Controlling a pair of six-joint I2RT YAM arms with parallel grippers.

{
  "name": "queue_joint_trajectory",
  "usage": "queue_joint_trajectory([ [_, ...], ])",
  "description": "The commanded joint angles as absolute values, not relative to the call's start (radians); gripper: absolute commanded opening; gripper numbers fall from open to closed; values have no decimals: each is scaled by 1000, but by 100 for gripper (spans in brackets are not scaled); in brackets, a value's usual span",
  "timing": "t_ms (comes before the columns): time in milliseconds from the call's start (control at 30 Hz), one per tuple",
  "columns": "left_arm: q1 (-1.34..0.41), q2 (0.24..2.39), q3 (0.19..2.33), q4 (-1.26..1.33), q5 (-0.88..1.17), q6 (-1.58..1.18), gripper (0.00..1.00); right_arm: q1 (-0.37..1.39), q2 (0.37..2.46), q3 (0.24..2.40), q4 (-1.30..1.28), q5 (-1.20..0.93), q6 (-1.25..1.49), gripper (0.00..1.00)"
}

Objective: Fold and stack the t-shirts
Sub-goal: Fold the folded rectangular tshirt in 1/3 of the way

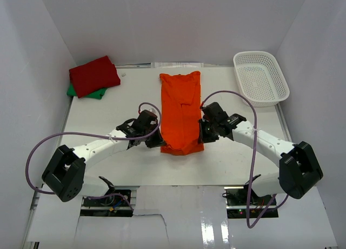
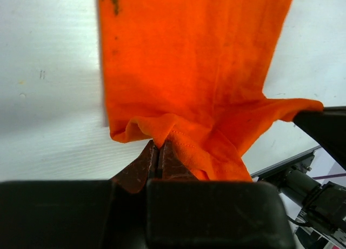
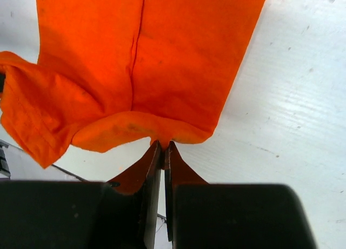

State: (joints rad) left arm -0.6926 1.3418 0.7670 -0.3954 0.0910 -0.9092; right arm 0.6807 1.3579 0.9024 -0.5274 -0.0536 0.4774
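Observation:
An orange t-shirt [image 1: 180, 108] lies folded into a long strip down the middle of the table. My left gripper [image 1: 157, 142] is shut on its near left corner [image 2: 162, 131], which is lifted and bunched. At the near right corner [image 3: 162, 134] my right gripper [image 1: 200, 138] is shut on the cloth, the edge pinched between its fingertips. A deep red t-shirt [image 1: 94, 75] lies folded at the far left on top of a green t-shirt [image 1: 93, 93], of which only an edge shows.
A white mesh basket [image 1: 260, 77] stands at the far right. White walls close in the table on three sides. Purple cables loop from both arms, and the table's near edge [image 2: 281, 165] lies on my side of the lifted hem.

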Motion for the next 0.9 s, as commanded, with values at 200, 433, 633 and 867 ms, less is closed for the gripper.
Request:
queue_joint_trajectory([
  [200, -669, 1382, 945, -443, 81, -862, 0, 608, 1419, 1022, -532, -52, 393, 8],
  [433, -612, 1451, 1009, -446, 71, -818, 0, 565, 1482, 1080, -525, -41, 368, 8],
  [633, -548, 1525, 1046, -414, 81, -778, 0, 535, 1538, 1137, -506, -23, 353, 8],
  [867, -505, 1656, 1156, -407, 46, -723, 0, 499, 1657, 1249, -489, -32, 322, 8],
])
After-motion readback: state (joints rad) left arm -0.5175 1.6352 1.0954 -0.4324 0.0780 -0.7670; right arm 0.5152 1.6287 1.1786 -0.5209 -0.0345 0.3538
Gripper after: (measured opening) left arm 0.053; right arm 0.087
